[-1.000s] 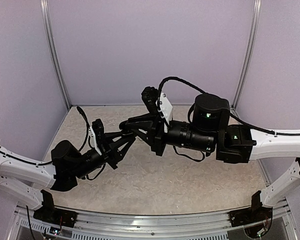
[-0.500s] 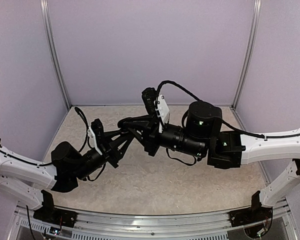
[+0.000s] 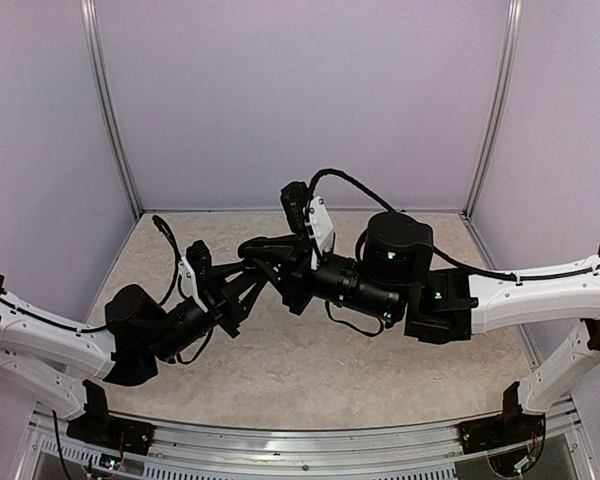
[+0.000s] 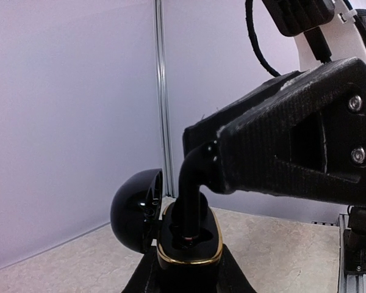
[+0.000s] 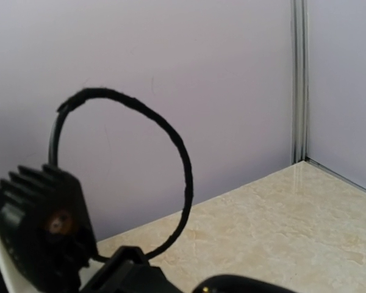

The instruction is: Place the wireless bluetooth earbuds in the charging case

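Left fingers [image 4: 147,279] pinched the open charging case [image 4: 189,247]; right fingers [image 4: 193,183] roughly level above it, holding an earbud stem-down in it. Insertion looked under way, not finished.

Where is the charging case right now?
Left wrist view, bottom centre: the open charging case sits in the left claw; the right claw is above it, holding an earbud that pokes into it.
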You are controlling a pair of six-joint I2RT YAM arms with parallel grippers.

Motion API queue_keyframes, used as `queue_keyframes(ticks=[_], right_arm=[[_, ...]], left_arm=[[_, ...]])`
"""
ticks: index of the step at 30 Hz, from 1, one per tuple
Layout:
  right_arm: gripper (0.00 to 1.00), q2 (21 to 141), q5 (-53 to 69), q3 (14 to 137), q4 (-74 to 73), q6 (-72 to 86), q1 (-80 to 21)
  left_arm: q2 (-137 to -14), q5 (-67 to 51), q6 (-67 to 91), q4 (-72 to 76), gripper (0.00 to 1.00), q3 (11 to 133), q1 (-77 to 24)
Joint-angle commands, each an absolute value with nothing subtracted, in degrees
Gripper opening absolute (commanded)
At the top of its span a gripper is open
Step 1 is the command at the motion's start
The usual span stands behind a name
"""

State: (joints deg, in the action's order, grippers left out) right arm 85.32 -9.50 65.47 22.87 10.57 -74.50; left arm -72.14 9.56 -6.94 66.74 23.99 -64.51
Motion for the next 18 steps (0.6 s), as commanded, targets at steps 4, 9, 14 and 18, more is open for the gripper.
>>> queue_keyframes(ticks=[4,9,14,18], right_arm=[[0.12,86.65,-11.07,64.47,25.27,12.02,-75.06],[0.12,87.0,-12.25,64.49,24.1,12.59,-75.06],[0.13,87.67,-12.48,64.79,22.54,13.72,-75.06],[0.13,88.24,-12.4,65.27,21.38,14.36,-75.1]], left_arm=[[-72.88,10.2,-8.51,68.75,0.0,26.3,-65.17],[-72.39,10.02,-8.51,68.66,0.0,26.31,-65.15],[-72.14,9.77,-8.61,68.55,0.0,26.31,-65.25],[-72.07,9.16,-8.7,68.72,0.0,26.44,-65.23]])
